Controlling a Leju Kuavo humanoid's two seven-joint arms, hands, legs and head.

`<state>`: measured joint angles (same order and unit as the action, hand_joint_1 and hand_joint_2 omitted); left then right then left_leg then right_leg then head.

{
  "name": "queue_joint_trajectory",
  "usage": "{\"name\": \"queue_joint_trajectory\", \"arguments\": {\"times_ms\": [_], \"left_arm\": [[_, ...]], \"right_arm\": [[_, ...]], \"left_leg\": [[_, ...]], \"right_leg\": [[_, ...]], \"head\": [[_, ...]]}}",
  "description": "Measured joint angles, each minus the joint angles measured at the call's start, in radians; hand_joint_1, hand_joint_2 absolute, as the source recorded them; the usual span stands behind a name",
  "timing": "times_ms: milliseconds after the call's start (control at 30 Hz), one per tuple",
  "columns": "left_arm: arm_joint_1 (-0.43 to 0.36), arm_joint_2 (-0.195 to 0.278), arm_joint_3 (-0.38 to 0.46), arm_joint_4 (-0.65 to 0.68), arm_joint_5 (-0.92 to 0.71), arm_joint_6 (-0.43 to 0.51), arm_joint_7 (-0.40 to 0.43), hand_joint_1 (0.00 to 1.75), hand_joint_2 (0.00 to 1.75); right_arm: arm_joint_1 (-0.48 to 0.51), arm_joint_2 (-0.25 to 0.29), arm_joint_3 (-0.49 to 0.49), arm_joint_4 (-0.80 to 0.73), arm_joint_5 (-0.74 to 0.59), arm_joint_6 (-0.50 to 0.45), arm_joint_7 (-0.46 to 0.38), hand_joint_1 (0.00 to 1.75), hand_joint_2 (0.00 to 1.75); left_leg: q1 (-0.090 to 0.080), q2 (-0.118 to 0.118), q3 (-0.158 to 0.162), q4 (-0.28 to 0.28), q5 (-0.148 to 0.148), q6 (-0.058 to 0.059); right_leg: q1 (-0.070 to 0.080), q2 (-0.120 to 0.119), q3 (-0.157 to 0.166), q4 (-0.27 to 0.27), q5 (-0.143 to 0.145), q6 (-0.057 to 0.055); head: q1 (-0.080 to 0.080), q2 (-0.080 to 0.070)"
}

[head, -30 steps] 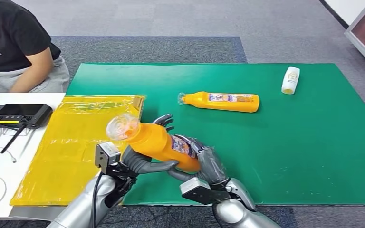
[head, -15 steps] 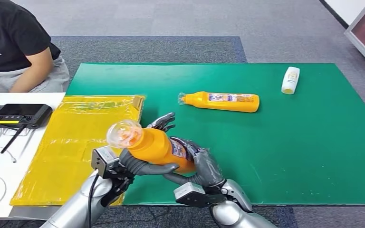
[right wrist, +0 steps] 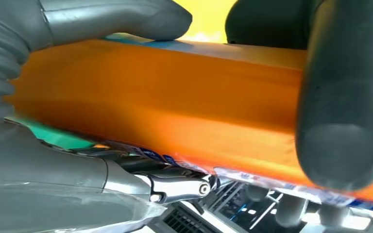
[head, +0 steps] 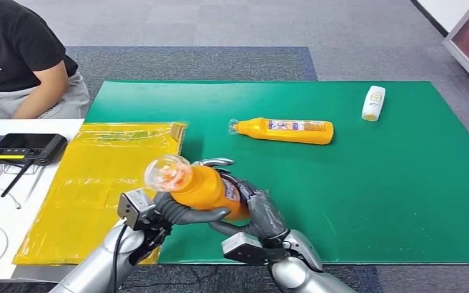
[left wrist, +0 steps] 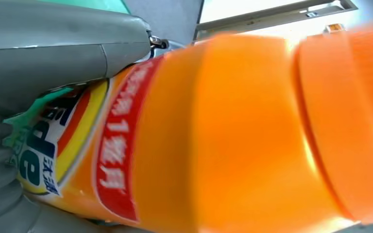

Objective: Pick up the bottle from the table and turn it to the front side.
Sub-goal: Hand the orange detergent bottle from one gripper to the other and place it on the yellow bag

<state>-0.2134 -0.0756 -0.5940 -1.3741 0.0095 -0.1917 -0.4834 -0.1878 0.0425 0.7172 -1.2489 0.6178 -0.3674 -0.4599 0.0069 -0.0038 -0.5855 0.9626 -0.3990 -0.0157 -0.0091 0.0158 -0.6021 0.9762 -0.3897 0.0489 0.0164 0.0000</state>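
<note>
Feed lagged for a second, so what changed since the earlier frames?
Both hands kept hold of the orange bottle: the left hand and right hand turned it, its clear cap shifting slightly right and down, the label staying in sight. The second orange bottle, white bottle and yellow bag stayed put.

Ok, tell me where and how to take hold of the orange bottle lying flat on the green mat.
Probably best to grip the orange bottle across its labelled middle, coming down from above. It lies on its side on the green mat, cap toward the yellow bag, so the long straight body offers broad opposite sides, while the neck narrows. The mat around it is bare, leaving fingers room either side.
</note>
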Motion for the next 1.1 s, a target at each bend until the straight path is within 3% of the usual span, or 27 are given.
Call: {"name": "queue_joint_trajectory", "arguments": {"times_ms": [700,867,1100], "left_arm": [[-0.019,0.097,0.006,0.018,-0.104,-0.033,0.024,1.75,1.75],[-0.018,0.159,0.037,0.018,-0.174,-0.021,0.035,1.75,1.75],[-0.015,0.314,0.105,0.017,-0.377,0.039,0.072,1.75,1.75]], "right_arm": [[0.036,0.030,-0.003,0.062,-0.079,0.024,-0.014,0.00,1.75],[0.049,0.031,-0.018,0.069,-0.090,0.029,-0.013,0.00,1.75],[0.075,0.031,-0.047,0.069,-0.093,0.031,-0.013,0.00,1.75]], "left_leg": [[0.000,0.000,-0.002,0.000,0.000,0.000],[0.000,0.000,-0.002,0.000,0.001,-0.001],[0.001,0.000,-0.003,0.000,0.002,-0.004]], "right_leg": [[0.000,0.000,-0.001,0.000,0.000,0.000],[0.000,0.001,-0.003,0.002,0.000,-0.001],[0.001,0.001,-0.005,0.004,0.000,-0.003]], "head": [[0.000,0.000],[0.000,0.000],[0.000,0.000]]}}
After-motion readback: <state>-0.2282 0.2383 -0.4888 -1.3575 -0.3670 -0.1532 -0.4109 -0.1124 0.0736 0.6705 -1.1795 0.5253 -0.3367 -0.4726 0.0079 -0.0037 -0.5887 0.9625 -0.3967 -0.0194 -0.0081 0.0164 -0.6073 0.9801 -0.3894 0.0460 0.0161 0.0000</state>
